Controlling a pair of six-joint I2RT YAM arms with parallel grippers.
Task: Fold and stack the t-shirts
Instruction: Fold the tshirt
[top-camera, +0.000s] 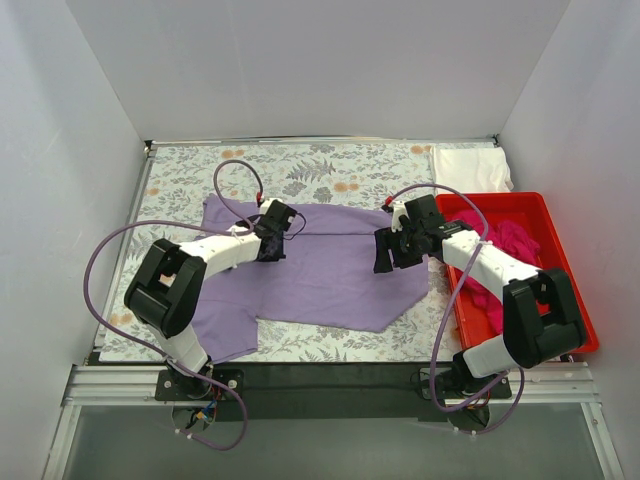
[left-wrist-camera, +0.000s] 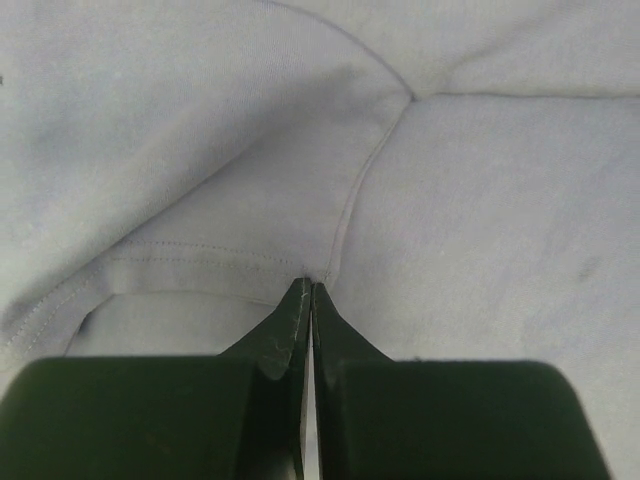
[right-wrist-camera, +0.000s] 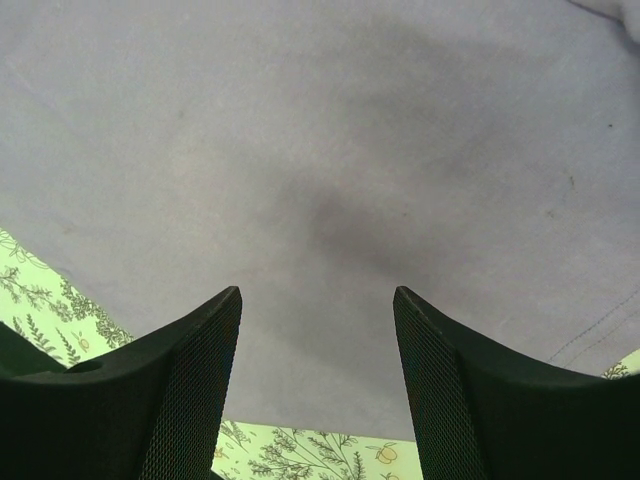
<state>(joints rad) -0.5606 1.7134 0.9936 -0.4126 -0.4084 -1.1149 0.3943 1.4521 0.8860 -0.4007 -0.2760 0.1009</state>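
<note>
The lavender t-shirt (top-camera: 330, 275) lies spread on the tablecloth, one sleeve hanging toward the front left. My left gripper (top-camera: 272, 245) is on the shirt's upper left part; in the left wrist view the jaws (left-wrist-camera: 310, 290) are shut, pinching a fold of lavender fabric (left-wrist-camera: 480, 200) at a seam. My right gripper (top-camera: 386, 262) hovers open over the shirt's right part, with plain lavender cloth (right-wrist-camera: 300, 150) between its fingers (right-wrist-camera: 205, 330). The magenta t-shirt (top-camera: 512, 242) lies crumpled in the red bin. The white t-shirt (top-camera: 470, 165) lies folded at the back right.
The red plastic bin (top-camera: 575, 300) stands at the right edge beside the right arm. The floral tablecloth (top-camera: 330, 165) covers the table and shows below the shirt's edge in the right wrist view (right-wrist-camera: 300, 455). White walls enclose three sides.
</note>
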